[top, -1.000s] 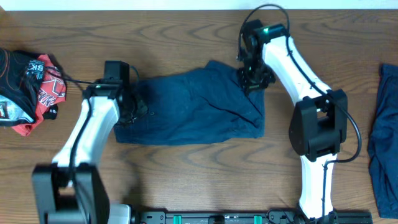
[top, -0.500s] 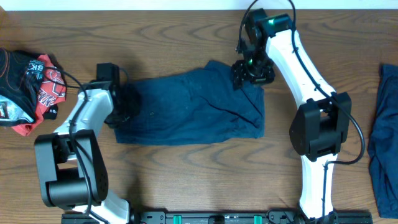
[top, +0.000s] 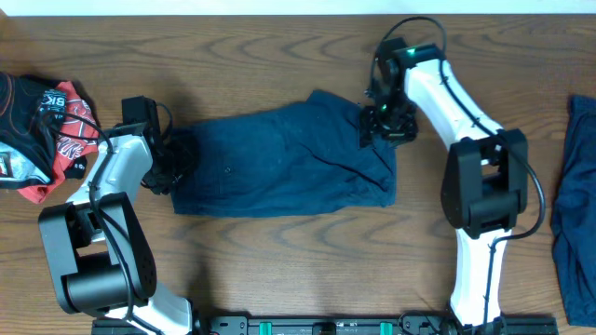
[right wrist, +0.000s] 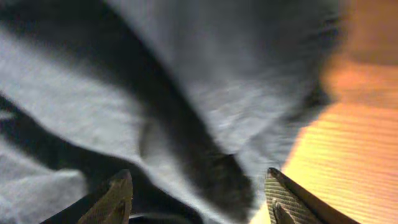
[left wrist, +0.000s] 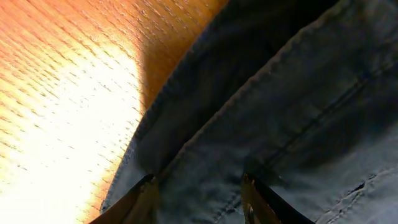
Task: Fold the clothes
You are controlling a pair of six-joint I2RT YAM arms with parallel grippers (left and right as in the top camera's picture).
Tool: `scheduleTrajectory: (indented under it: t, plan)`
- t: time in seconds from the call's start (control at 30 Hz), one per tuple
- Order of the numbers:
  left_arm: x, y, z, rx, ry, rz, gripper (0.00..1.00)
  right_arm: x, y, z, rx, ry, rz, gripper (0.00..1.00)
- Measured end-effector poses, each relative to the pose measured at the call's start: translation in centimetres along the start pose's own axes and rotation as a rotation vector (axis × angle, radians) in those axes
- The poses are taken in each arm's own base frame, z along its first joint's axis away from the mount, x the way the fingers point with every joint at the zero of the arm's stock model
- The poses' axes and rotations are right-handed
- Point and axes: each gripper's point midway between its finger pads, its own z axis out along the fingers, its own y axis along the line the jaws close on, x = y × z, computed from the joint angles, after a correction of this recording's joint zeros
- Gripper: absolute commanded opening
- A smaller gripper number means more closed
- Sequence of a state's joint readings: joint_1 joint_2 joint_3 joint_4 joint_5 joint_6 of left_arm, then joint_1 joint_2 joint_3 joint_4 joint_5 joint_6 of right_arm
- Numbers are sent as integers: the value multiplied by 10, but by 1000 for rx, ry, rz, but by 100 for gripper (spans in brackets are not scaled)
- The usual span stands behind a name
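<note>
Navy garment (top: 289, 163) lies spread mid-bench (top: 279, 270), wrinkled, roughly rectangular, with a ridge fold running diagonally across its right half. Left claw (top: 166, 160) sits at the garment's left edge. From overhead its black body covers the hem there, so contact can't be read from that view. In the left wrist view only the two fingertips (left wrist: 142, 204) show, at the bottom edge and cut off by the frame. They stand parted, and cloth with a stitched hem lies flat past them with nothing bunched between, so it reads as released. Bench wood at upper left of that view is washed out by glare. Right claw (top: 384, 123) is over the garment's top right corner, and overhead the wrist hides the fingers. The right wrist view is blurred: fingers wide apart, a dark fold of cloth beyond the gap, nothing clamped, so released. Second navy piece (top: 575, 209) lies at the right end of the bench, well apart, cut off by the frame, shape unclear. Red-black bundle (top: 42, 130) with white lettering sits far left, also cut off. It's near the left arm; can't tell if they touch.
</note>
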State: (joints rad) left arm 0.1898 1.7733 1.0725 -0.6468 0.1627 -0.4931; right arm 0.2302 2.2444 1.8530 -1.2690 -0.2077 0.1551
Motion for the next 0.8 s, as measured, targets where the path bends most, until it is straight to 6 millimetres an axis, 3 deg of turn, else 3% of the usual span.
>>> scheduleTrajectory:
  t: [0.17,0.3,0.67,0.8]
  plan:
    - [1,-1,0,7,4,0,45,-16,-25,-3,-6,-58,62,63]
    - [1,-2,0,11,6,0,45,-25,-33,4,-14,-94,84,61]
    - [2,-2,0,12,9,0,45,-55,-12,7,-59,-213,69,57]
    - [2,-2,0,11,9,0,45,-57,-10,7,-67,-222,91,44]
